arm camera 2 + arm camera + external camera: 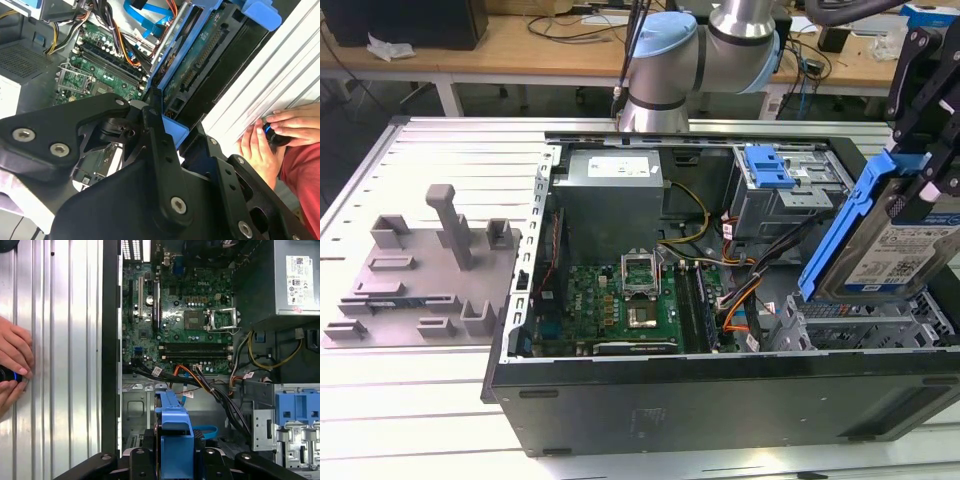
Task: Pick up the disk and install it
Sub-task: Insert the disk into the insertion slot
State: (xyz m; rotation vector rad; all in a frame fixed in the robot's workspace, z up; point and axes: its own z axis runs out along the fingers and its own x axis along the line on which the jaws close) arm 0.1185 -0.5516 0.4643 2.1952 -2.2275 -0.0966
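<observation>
Black claw is gripping the flat silver blue-railed disk, tilted above the open black computer case; pickup done, installation outstanding.

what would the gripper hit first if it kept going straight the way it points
Probably the metal drive bay in the open case: the gripper, shut on the disk, points down at it, so the disk's lower edge would touch first. Depth is unclear; nearby cables might come first.
</observation>
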